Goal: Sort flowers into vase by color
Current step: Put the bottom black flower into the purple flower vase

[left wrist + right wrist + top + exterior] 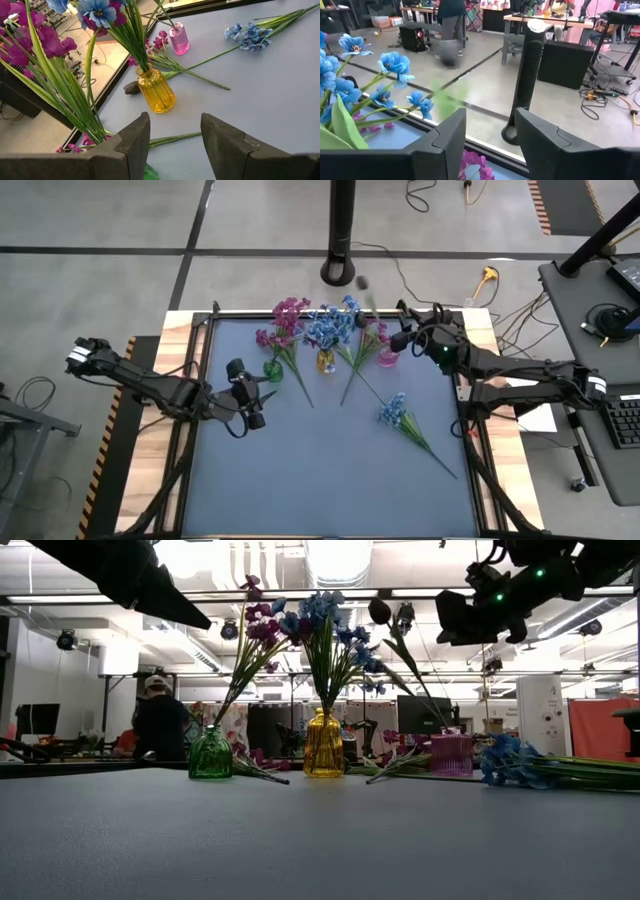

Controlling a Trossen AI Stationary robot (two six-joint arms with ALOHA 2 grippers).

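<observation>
Three small vases stand in a row at the far side of the blue mat. The green vase (273,368) holds magenta flowers (288,313). The yellow vase (325,361) holds blue flowers (328,323). From the pink vase (452,753) a thin stem leans up to a dark purple bud (380,610), blurred in the right wrist view (449,56). My right gripper (490,117) hangs open above the pink vase, nothing between its fingers. My left gripper (175,120) is open near the green vase. A blue sprig (395,412) and a magenta sprig (160,40) lie flat on the mat.
A second magenta sprig (302,387) lies on the mat beside the green vase. A black pole (341,230) stands beyond the far edge. A person (160,725) is in the room behind. The mat's near half (320,490) is bare but for the blue sprig's stem.
</observation>
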